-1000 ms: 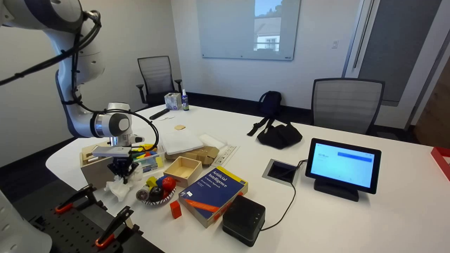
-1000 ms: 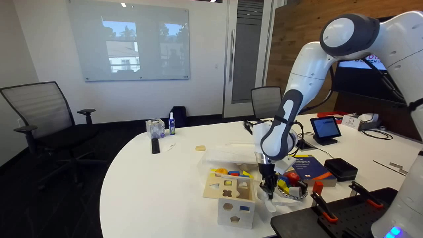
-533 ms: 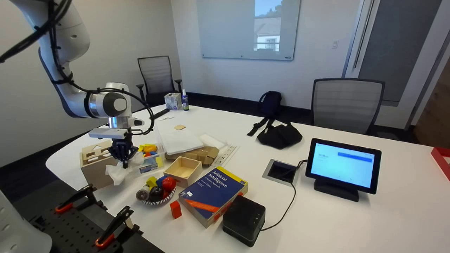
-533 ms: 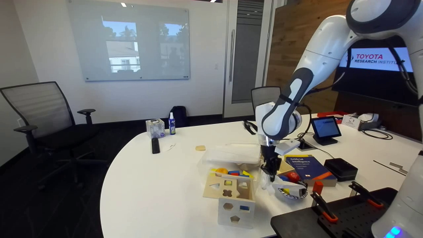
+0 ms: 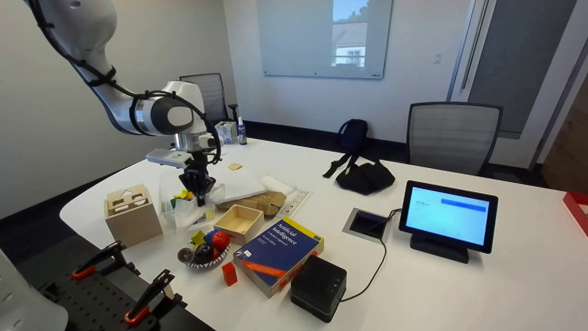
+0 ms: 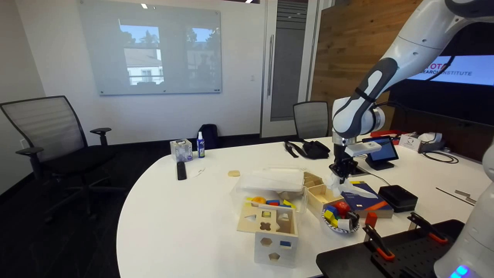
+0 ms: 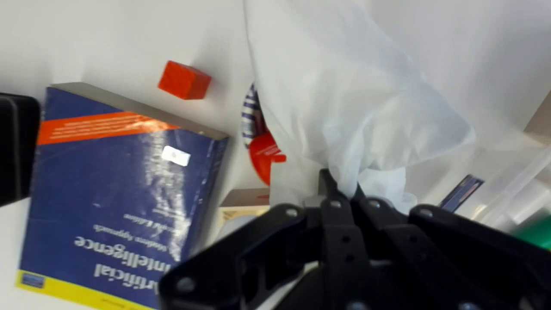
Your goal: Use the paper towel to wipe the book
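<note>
The book, thick with a dark blue cover and a yellow band, lies flat on the table in both exterior views point(image 5: 280, 248) point(image 6: 364, 200). It fills the left of the wrist view point(image 7: 103, 185). My gripper point(image 5: 200, 201) is shut on a crumpled white paper towel point(image 5: 186, 216), which hangs below the fingertips. In an exterior view the gripper point(image 6: 342, 180) and towel point(image 6: 335, 186) overlap the book's far end. In the wrist view the gripper point(image 7: 343, 185) pinches the towel point(image 7: 335, 86) in the air, beside the book. The towel partly hides the toy bowl there.
An open wooden box point(image 5: 240, 221), a bowl of toys point(image 5: 206, 263) and a red block point(image 5: 229, 274) lie beside the book. A black box point(image 5: 319, 287) touches or nearly touches its edge. A shape-sorter box point(image 5: 133, 216), plastic bin point(image 6: 270, 181) and tablet point(image 5: 448, 216) stand further off.
My gripper has lifted the paper towel from low beside the toy bowl and shape-sorter. It has moved up and away from the shape-sorter, toward the book's side. The book has not moved.
</note>
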Tool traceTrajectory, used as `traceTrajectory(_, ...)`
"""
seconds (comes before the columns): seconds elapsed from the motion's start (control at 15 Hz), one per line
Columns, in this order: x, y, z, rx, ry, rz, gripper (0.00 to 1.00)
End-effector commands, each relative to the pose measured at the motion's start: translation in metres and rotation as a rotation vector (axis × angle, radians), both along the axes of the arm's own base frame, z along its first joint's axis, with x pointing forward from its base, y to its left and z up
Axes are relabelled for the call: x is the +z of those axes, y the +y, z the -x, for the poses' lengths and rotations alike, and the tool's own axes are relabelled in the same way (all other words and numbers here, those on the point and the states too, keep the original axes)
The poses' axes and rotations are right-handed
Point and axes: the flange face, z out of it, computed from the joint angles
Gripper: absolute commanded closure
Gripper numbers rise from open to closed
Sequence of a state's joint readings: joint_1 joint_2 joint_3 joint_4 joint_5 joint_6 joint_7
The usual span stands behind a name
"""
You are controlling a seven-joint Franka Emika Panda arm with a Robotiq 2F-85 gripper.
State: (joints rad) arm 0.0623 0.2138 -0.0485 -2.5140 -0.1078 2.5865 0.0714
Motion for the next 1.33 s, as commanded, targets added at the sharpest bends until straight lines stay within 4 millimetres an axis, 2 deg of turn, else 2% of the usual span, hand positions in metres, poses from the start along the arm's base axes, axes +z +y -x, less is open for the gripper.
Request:
traceTrajectory(0.0, 0.016, -0.058, 0.003, -0.149, -0.076, 0.007, 0.99)
traceTrajectory(0.07, 0.019, -0.074, 0.002, -0.182, -0.101, 0.003, 0.99)
traceTrajectory(0.2, 0.011, -0.104, -0.004, -0.236, -0.158, 0.004, 0.99)
traceTrajectory(0.4, 0.004, -0.137, -0.008, -0.301, -0.209, 0.018, 0.99)
traceTrajectory(0.6, -0.012, -0.166, -0.015, -0.369, -0.223, 0.013, 0.99)
traceTrajectory(1.0, -0.048, -0.226, -0.058, -0.432, -0.204, -0.026, 0.99)
traceTrajectory(1.27, -0.072, -0.252, -0.094, -0.429, -0.187, -0.030, 0.99)
